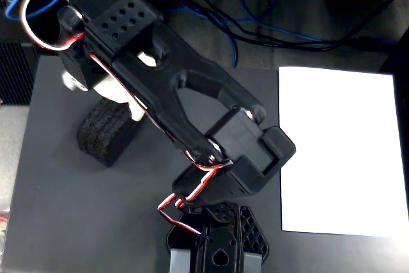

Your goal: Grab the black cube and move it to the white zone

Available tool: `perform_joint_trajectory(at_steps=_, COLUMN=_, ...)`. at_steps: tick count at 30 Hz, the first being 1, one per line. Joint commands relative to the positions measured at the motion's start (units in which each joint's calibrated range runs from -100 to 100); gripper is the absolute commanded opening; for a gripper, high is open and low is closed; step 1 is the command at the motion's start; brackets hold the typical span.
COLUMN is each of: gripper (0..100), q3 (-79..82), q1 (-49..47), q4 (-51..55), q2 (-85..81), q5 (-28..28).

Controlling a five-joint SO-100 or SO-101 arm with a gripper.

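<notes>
The black cube (104, 133), a block of black spongy foam, lies on the dark grey tabletop at the left. Its far end is hidden under the arm. My gripper (102, 94) hangs right above that end. Only white parts of it show beside the black wrist, one at the cube's upper right corner. The arm hides the jaws, so I cannot tell whether they are open or shut. The white zone (339, 151), a plain sheet of paper, lies flat at the right side of the table, far from the cube.
The arm's base (214, 247) stands at the front middle, and its black links (185, 100) reach diagonally to the upper left. Blue and black cables (255, 30) lie behind the table's back edge. A dark ribbed box (14, 71) stands off the left edge.
</notes>
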Motion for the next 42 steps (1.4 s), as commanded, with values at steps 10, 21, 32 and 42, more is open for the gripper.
perform_joint_trajectory(at_steps=10, gripper=56, q3=-0.83, q1=9.89, q4=0.43, q2=-0.17, q5=3.26)
perform_joint_trajectory(at_steps=21, gripper=56, q3=-0.11, q1=5.18, q4=0.0, q2=0.0, q5=2.95)
perform_joint_trajectory(at_steps=32, gripper=56, q3=6.87, q1=5.18, q4=-7.03, q2=0.09, q5=3.26)
perform_joint_trajectory(at_steps=42, gripper=56, q3=1.89, q1=1.28, q4=-12.52, q2=17.89, q5=2.68)
